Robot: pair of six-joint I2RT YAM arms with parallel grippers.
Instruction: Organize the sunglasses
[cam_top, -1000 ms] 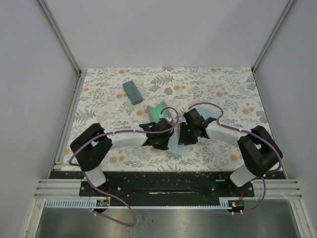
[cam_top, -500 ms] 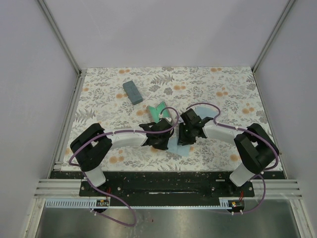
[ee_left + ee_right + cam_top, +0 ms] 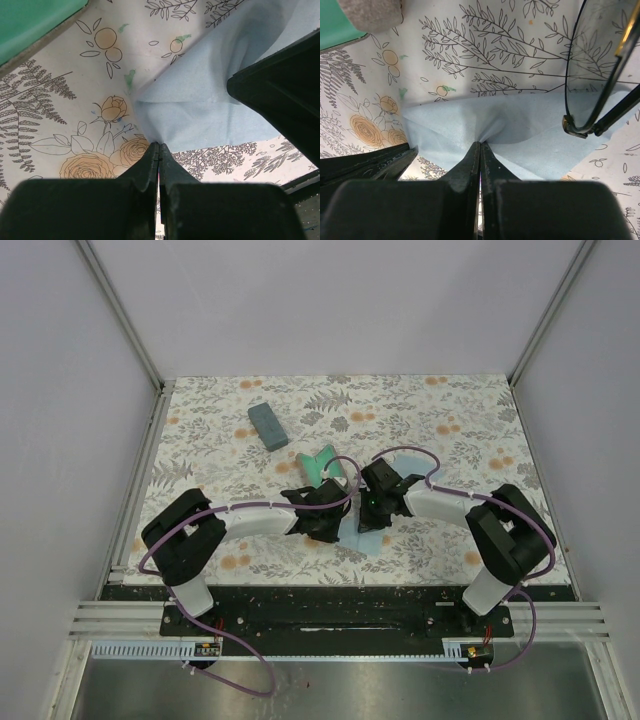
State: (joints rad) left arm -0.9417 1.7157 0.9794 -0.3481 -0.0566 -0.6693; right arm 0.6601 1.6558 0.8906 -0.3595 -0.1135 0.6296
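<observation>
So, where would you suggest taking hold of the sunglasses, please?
Probably at the hinge corner of the sunglasses, coming down from above. The frame and arm meet there in a sturdier joint, it sits low over the cloth, and the fingers would stay off the lens.

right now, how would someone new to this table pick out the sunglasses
On the floral table, find the light blue cloth near the front middle. In the right wrist view the sunglasses sit at its right end, one lens partly over it. A thin black frame and clear lenses set them apart from the solid slate-blue case farther back.
</observation>
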